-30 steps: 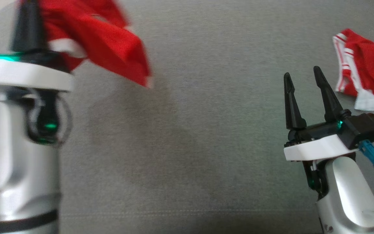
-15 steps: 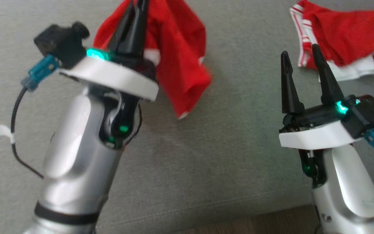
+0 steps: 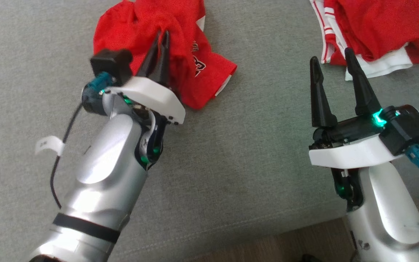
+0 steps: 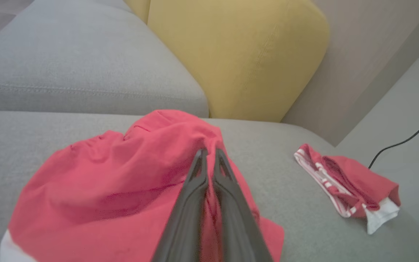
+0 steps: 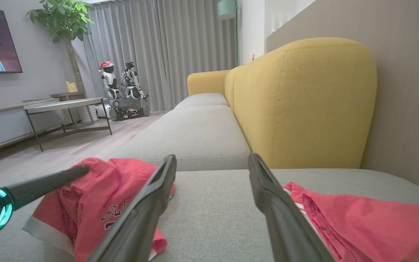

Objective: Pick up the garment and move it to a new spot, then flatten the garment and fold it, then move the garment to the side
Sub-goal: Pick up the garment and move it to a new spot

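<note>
Grey fabric sofa seat (image 3: 231,163) lies beneath my grippers. My left gripper (image 3: 161,33), fingers pressed together, pinches a raised fold of the crumpled red cloth garment (image 3: 209,87) heaped around its tips. My right gripper (image 3: 330,54) stands spread, empty. Release only once the cloth settles. Garment condition: bunched, white-trimmed, lettering showing.

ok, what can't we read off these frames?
- Print on the red shirt: head view, folds hide most letters; right wrist view, a finger of the right gripper covers part.
- Second red garment: head view, cut off by the top and right edges.
- Shirt's near side: left wrist view, behind the left gripper's fingers and past the bottom edge.
</note>
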Motion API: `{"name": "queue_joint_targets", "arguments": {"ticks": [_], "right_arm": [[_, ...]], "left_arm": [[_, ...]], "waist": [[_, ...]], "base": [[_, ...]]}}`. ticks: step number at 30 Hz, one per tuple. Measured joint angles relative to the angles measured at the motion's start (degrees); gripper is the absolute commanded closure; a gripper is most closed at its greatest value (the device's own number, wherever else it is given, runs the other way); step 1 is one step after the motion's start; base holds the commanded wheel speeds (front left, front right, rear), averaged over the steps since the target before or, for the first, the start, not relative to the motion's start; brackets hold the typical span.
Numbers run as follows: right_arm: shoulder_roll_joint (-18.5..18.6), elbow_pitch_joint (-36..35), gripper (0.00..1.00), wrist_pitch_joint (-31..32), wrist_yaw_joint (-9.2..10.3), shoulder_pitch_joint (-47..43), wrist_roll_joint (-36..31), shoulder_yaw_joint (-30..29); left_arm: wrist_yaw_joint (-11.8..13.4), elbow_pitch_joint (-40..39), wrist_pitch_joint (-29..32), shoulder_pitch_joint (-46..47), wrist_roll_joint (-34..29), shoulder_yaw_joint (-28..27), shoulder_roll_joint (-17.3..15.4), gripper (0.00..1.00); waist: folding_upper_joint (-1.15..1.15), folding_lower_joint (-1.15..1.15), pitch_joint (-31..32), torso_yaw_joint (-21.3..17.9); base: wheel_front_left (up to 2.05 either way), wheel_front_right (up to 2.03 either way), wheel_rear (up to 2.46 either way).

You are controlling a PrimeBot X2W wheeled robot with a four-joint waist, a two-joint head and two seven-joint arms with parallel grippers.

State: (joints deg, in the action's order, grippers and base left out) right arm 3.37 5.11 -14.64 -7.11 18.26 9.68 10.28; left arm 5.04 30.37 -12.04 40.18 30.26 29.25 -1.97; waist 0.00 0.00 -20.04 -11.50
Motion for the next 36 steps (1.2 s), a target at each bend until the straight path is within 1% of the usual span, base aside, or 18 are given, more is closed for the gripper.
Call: {"name": "queue_joint_targets", "arguments": {"ticks": [5, 7, 11, 16, 22, 25, 28, 30, 33, 36], "right_arm": [[0.0, 0.13, 0.0, 0.0, 0.0, 0.0, -0.02, 0.51], [0.0, 0.54, 0.0, 0.0, 0.0, -0.02, -0.04, 0.26], [0.0, 0.82, 0.0, 0.0, 0.0, -0.12, -0.2, -0.19], [0.0, 1.3, 0.0, 0.0, 0.0, -0.37, -1.4, -1.3], [-0.01, 2.36, 0.0, 0.0, 0.0, -1.81, -3.38, -3.27], [-0.03, 2.88, 0.0, 0.0, 0.0, -2.81, -4.12, -3.9], [-0.05, 2.97, 0.0, 0.0, 0.0, -3.71, -4.39, -4.6], [-0.07, 3.02, 0.0, 0.0, 0.0, -4.11, -4.76, -4.93], [-0.09, 3.11, 0.0, 0.0, 0.0, -5.05, -4.82, -5.1], [-0.11, 3.42, 0.0, 0.0, 0.0, -6.3, -4.82, -5.13]], "left_arm": [[0.52, 3.61, -1.74, 0.66, -2.08, 0.4, -0.13, 0.0], [0.52, 3.59, -2.24, 1.46, -2.46, -0.7, -0.59, 0.0], [0.52, 2.01, -2.25, 1.43, -2.58, -2.72, -1.4, 0.0], [0.44, -4.0, -2.27, -0.27, -3.66, -6.69, -3.75, 0.0], [-0.55, -9.12, -2.67, -7.99, -4.55, -9.16, -5.95, 0.0], [-0.58, -12.17, -2.67, -11.66, -5.75, -10.34, -7.21, 0.0], [-1.03, -15.92, -2.67, -15.4, -6.97, -12.17, -7.71, 0.0], [-1.21, -18.2, -2.67, -18.33, -7.54, -14.04, -7.53, 0.0], [-2.82, -20.71, -2.67, -23.37, -8.54, -16.5, -7.02, 0.0], [-4.05, -23.32, -2.68, -28.03, -10.16, -19.45, -4.94, 0.0]], "waist": [[0.0, 0.0, -0.15, 1.27], [0.0, 0.0, 0.43, 2.21], [0.0, 0.0, 1.37, 3.23], [0.0, 0.0, 3.19, 5.41], [0.0, 0.0, 5.49, 8.5], [0.0, 0.0, 6.85, 9.77], [0.0, 0.0, 8.05, 10.93], [0.0, 0.0, 8.64, 11.59], [0.0, 0.0, 9.49, 12.29], [0.0, 0.0, 9.88, 12.66]], "base": [[0.0, 0.0, 0.0], [0.0, 0.0, 0.0], [0.0, 0.0, 0.0], [0.0, 0.0, 0.0], [0.0, 0.0, 0.0], [0.0, 0.0, 0.0], [0.0, 0.0, 0.0], [0.0, 0.0, 0.0], [0.0, 0.0, 0.0], [0.0, 0.0, 0.0]]}}
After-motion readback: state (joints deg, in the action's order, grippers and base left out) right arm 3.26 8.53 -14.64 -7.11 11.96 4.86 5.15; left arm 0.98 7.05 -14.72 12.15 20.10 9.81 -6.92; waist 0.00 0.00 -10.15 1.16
